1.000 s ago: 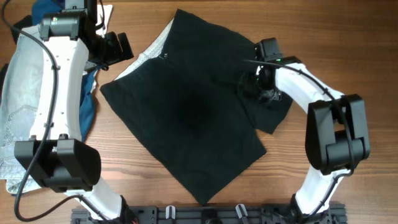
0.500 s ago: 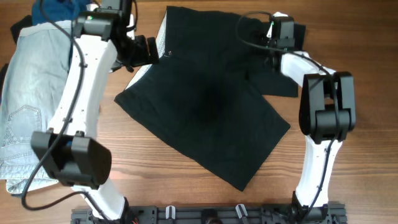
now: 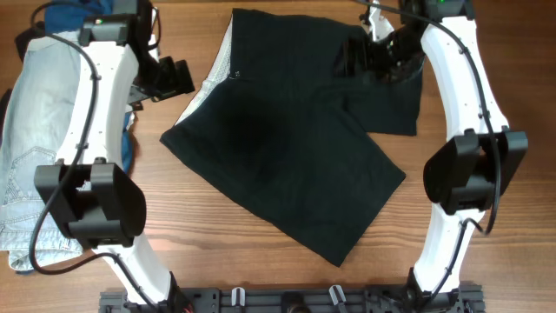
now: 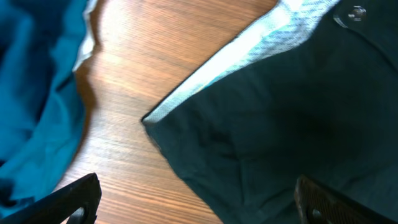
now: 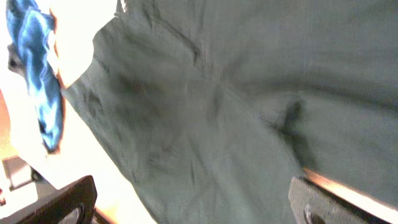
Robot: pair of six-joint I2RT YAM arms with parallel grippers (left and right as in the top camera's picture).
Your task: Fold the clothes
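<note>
The large black garment (image 3: 295, 148) lies spread flat across the middle of the table. Its pale grey lining (image 3: 207, 85) shows along the upper left edge. My left gripper (image 3: 176, 76) is open just left of that edge. In the left wrist view its fingers (image 4: 199, 210) span the garment's corner (image 4: 273, 130) and bare wood. My right gripper (image 3: 358, 57) is open above the garment's upper right part. In the right wrist view its fingers (image 5: 196, 208) are wide apart over dark cloth (image 5: 236, 112). Nothing is held.
Faded light-blue jeans (image 3: 35, 130) lie heaped along the left edge. A dark-blue piece (image 3: 127, 149) lies beside them, seen too in the left wrist view (image 4: 34, 93). More blue cloth (image 3: 74, 12) sits at the back left. Bare wood (image 3: 486, 104) shows to the right.
The black garment shifted up and to the right a second ago and has lain still since. My left gripper backed off left from the lining edge. My right arm swung to the back.
</note>
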